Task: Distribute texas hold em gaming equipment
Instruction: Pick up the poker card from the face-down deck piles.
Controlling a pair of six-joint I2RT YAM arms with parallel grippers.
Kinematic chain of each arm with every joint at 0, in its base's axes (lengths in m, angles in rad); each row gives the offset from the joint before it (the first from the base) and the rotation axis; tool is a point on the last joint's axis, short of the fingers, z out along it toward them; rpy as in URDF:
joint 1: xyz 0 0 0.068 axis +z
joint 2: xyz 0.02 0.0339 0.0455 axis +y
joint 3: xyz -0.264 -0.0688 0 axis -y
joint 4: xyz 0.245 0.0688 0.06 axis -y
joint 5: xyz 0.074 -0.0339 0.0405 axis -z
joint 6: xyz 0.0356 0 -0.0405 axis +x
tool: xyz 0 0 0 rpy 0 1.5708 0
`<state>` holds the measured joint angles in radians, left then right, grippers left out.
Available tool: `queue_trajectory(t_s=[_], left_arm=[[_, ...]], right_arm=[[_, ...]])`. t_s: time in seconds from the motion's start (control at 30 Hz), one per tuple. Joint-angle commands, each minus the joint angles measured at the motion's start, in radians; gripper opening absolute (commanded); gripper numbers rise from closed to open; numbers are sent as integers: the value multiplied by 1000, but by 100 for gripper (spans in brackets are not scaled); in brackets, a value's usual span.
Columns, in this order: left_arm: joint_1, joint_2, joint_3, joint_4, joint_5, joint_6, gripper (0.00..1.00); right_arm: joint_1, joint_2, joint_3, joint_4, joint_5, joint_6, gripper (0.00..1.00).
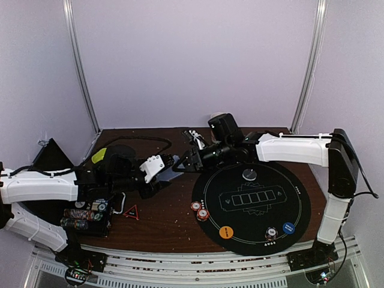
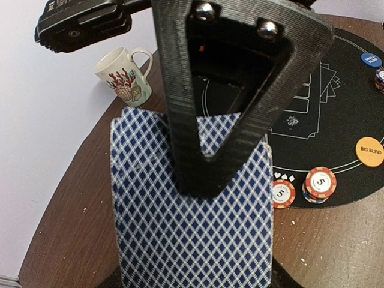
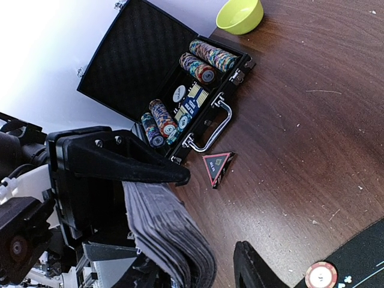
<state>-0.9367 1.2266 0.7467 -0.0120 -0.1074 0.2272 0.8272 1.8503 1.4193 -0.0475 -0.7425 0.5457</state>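
- Clamping the deck of blue diamond-backed cards, the left gripper has one black finger at each side edge of the stack.
- The deck is held above bare wood, just left of the mat and towards the far side of the table.
- The right gripper meets it from the right. Its fingers are apart: one finger stands clear of the cards' edge, gripping nothing.
- Two chips sit at the mat's left edge, near side of the deck.
- On the mat, a grey button lies at the far rim, an orange button and a blue button near the near rim, with a lone chip between those two.
- A red triangle lies left of the chips.
- Just left of it, an open case holds chip rolls.
- A green bowl sits beyond the case.
- A white mug stands at the table's far edge.
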Motion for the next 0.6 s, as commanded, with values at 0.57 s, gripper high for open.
queue_trajectory(t_s=[0.57], left_arm=[[5,-34,8,41,8,-5,52]], right_arm=[[24,-50,113,-261,174,-159,39]])
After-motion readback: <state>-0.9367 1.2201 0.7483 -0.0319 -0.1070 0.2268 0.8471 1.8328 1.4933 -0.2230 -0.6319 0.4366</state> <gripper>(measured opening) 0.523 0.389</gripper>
